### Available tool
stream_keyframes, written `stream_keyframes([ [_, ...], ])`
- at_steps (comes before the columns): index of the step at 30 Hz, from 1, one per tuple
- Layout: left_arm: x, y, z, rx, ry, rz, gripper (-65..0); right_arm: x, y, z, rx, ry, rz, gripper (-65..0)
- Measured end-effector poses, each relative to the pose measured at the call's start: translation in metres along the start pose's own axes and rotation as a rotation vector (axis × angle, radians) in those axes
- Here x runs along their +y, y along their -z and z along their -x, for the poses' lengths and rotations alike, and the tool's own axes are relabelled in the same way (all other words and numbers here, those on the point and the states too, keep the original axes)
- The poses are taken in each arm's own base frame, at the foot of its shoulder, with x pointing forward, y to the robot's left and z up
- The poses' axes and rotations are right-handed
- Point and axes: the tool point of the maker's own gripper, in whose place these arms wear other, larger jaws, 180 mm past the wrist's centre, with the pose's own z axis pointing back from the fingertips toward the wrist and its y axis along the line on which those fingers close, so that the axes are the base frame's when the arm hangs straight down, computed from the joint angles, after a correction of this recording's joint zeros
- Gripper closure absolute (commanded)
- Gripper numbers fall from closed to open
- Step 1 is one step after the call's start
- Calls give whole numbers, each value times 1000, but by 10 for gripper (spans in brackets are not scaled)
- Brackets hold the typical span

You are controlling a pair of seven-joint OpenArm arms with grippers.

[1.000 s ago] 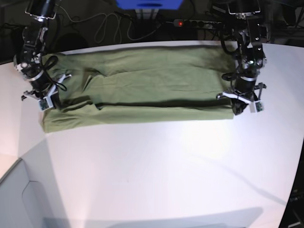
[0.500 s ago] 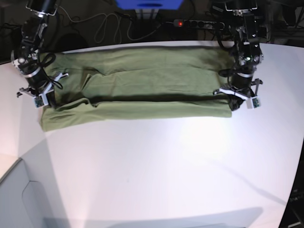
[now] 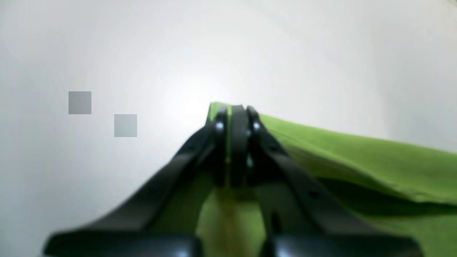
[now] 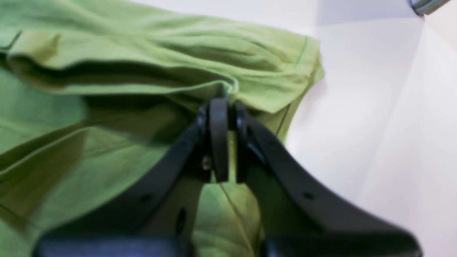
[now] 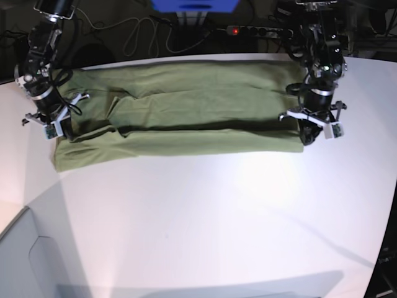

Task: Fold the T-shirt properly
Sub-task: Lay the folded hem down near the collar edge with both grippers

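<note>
1. Nearest the base camera, the white table (image 5: 205,217) is bare, with a bright glare patch on it.
2. Beyond that lies the shirt (image 5: 186,118), spread wide across the far half of the table as a long green band. Its near edge is a doubled strip running side to side, with a dark shadowed crease just behind it.
3. At the shirt's end on the right of the base view, the left hand (image 5: 308,133) holds up the corner of that near strip. In the left wrist view its jaws stand closed together on the cloth, and a green edge (image 3: 219,107) pokes out just past the tips; the shirt falls away to one side and bare table lies on the other.
4. At the opposite end, the right hand (image 5: 61,129) holds a fold of the shirt up near its sleeve end. The right wrist view shows this hand (image 4: 221,107) pinched tight on a fold, with a raised ridge of cloth (image 4: 142,78) running away from the tips and a hemmed edge (image 4: 303,53) beyond, close to the bare table.
5. Behind the shirt, the far table edge meets a dark background. A power strip (image 5: 257,29) with a red light lies there among loose cables (image 5: 139,34), and a blue object (image 5: 195,5) shows at the top edge.
</note>
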Motion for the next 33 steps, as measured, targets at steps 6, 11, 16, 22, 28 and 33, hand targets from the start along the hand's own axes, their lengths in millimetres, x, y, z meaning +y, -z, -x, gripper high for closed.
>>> stream_keyframes([
  [6,7,-3,22,53,-8,-16,0,0,0,0,0,0,0,-2],
  [11,12,-1,32,81,-15,-27,0,0,0,0,-1,1,-1,-2],
  [16,12,-1,32,78,-15,-27,0,1,0,0,0,2,-1,-2],
  [22,14,-7,42,103,-12,-31,0,1,0,1,4,2,-1,-2],
  [28,11,-15,40,99,-5,-24,0,2,-2,6,13,2,-5,-2],
  [33,10,-21,45,120,2,-23,0,4,-3,10,23,3,-7,-2],
])
